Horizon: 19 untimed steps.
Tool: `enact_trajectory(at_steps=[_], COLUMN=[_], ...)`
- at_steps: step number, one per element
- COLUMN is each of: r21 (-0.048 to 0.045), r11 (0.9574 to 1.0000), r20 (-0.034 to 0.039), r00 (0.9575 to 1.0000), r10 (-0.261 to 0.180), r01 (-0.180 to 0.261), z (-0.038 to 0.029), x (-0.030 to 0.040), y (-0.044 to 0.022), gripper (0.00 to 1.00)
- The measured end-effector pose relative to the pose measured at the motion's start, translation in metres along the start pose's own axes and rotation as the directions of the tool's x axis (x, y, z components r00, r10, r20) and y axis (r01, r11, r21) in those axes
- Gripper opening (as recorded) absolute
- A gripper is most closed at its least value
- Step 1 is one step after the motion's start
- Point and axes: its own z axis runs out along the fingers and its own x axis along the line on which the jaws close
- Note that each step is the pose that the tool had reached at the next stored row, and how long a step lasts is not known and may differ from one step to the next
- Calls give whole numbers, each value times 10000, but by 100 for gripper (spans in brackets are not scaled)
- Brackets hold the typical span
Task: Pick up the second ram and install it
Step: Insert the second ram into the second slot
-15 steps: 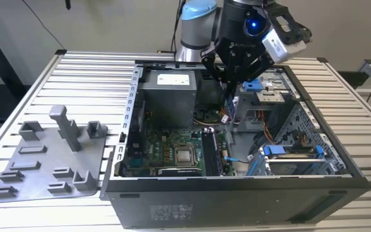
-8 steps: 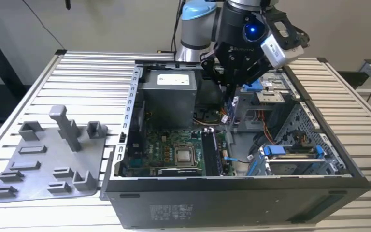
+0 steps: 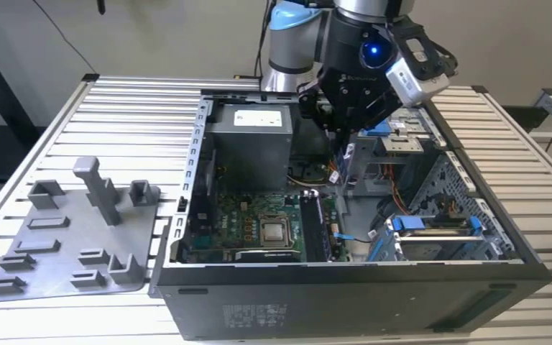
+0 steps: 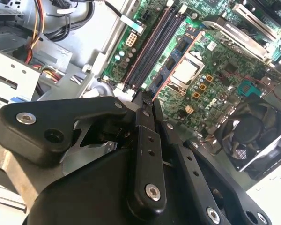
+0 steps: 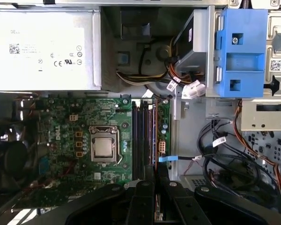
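Observation:
My gripper [image 3: 345, 133] hangs over the open computer case [image 3: 353, 287], above the back end of the motherboard. Both wrist views show its black fingers [image 4: 145, 140] drawn close together. A thin edge-on strip shows between them, which I take to be the second ram [image 5: 155, 208]. The gripper [image 5: 154, 171] lines up lengthwise with the black memory slots [image 5: 143, 140], which sit well below it. In the second wrist view the gripper [image 4: 146, 99] points at the near end of those memory slots [image 4: 152, 47]. The silver processor [image 5: 103, 147] lies beside the slots.
A grey power supply [image 5: 42, 47] fills the back of the case. A blue drive bracket [image 5: 239, 51] and loose cables [image 5: 225, 154] sit on the side of the slots away from the processor. A black fan [image 4: 253, 131] is past the processor. A grey fixture tray [image 3: 75, 237] with an upright post [image 3: 98, 190] lies at the exterior view's left.

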Motion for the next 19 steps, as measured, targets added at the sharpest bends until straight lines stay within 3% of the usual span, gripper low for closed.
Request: enact_trajectory(at_steps=[19], r21=[1], r11=[10000], r20=[0], r00=[10000], r10=[0], r01=[0], z=[87], x=[2], y=[2], gripper=[14])
